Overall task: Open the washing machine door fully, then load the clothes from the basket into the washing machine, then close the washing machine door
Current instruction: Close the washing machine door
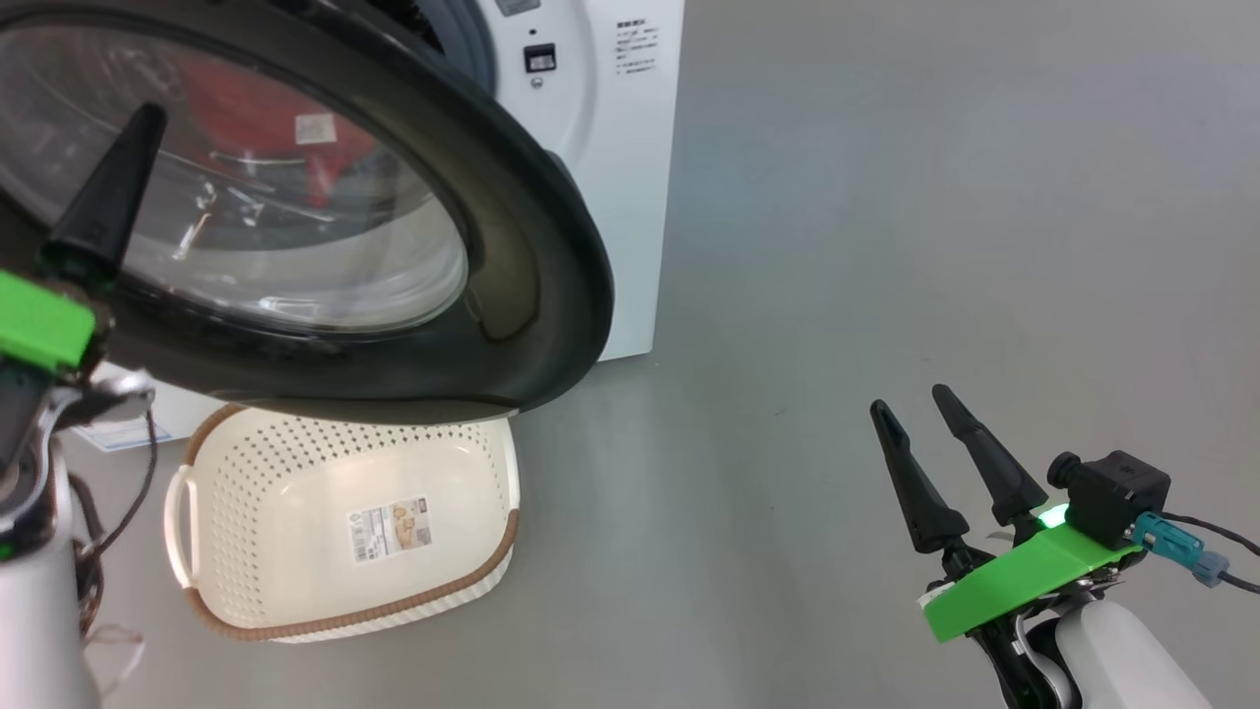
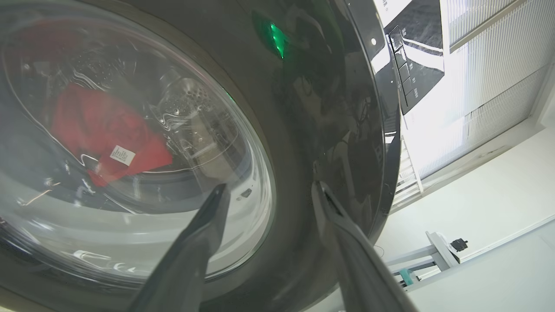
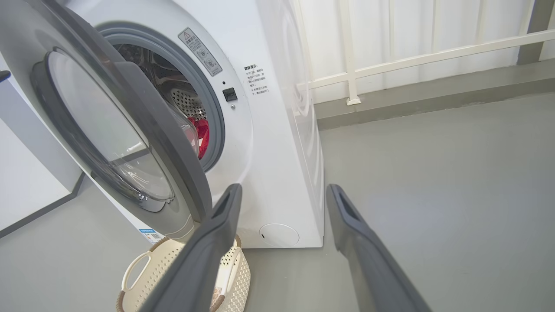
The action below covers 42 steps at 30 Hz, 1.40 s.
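The washing machine [image 1: 610,148] stands at the top of the head view with its door [image 1: 532,246] swung partway out over the basket [image 1: 295,463]. In the left wrist view my left gripper [image 2: 269,190] is open, fingertips close against the door's glossy outer face [image 2: 312,108], nothing between them. One left finger [image 1: 108,187] rises in front of the glass. The red clothes [image 2: 108,130] lie in the drum behind the window, also visible past the door's edge [image 3: 201,134]. The basket holds just a sticker. My right gripper [image 1: 908,401] hangs open over the floor at lower right.
Bare grey floor [image 1: 886,246] stretches to the right of the machine. The basket [image 3: 236,277] sits right under the door's [image 3: 173,164] lower edge. A white railing [image 3: 347,73] and wall run behind the machine [image 3: 282,151]. A white panel [image 3: 26,173] stands to the door's left.
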Motion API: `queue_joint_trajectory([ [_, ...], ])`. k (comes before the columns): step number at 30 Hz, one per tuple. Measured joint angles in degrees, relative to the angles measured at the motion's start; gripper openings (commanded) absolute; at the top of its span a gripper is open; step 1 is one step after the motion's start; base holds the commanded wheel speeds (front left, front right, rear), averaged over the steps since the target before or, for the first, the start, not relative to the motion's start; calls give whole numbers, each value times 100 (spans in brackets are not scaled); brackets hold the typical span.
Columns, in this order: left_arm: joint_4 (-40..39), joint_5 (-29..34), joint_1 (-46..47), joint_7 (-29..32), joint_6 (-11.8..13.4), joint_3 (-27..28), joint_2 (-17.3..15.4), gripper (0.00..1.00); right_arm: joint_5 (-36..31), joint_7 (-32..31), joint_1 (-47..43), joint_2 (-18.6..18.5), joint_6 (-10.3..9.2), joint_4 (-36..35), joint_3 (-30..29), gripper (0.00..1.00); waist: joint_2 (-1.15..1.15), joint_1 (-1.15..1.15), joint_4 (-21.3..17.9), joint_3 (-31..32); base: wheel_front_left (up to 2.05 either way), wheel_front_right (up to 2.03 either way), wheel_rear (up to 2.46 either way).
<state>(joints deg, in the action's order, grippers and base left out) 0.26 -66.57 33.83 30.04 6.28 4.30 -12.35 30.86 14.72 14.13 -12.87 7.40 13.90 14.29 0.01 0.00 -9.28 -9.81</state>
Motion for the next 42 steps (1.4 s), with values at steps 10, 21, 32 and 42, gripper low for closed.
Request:
queue_joint_trajectory([
  [10,-390,463,-691,-625,-430,40,-189,100,0,0,0,-10,0,-19,-33,100,0,0,148,-15,0,0,0],
  [21,-782,1637,-1856,-2020,-994,81,-211,100,0,0,-1,-91,0,-35,-45,100,0,0,237,33,0,0,0],
  [32,-692,2648,-3202,-3532,-1159,-38,-54,100,0,0,-2,-165,0,-32,-21,100,0,0,221,165,0,0,0],
  [42,-339,3496,-3631,-4305,-1138,-107,44,100,0,0,-5,-215,0,-26,-21,100,0,0,308,270,0,0,0],
])
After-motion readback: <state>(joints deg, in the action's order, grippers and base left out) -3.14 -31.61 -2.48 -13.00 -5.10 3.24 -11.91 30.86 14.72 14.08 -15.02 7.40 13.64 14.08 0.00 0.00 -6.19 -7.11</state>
